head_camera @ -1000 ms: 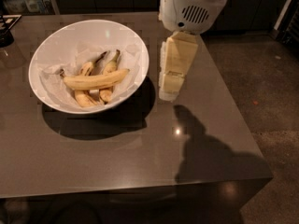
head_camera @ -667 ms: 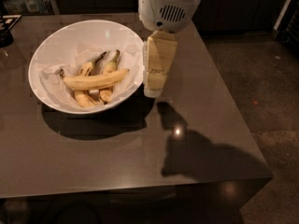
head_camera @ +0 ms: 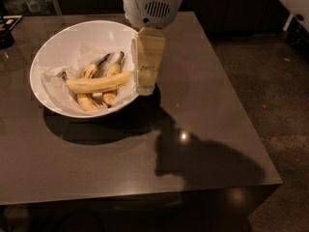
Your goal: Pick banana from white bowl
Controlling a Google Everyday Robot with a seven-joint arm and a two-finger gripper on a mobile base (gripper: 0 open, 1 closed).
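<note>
Just beside the white bowl's (head_camera: pixel 63 42) rim my tool (head_camera: pixel 145 85) hung over the counter (head_camera: pixel 217 129); whether it was wide or narrow, I could not tell. The banana (head_camera: pixel 99 84) lay crosswise inside the bowl on shorter bananas (head_camera: pixel 114 67). Best, I judged, to clear the rim, then straddle its middle; the paper lining (head_camera: pixel 52 79) might perhaps snag.

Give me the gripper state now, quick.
Gripper: cannot be told; it hangs at the right rim of the bowl, beside the banana, which lies in the bowl.
</note>
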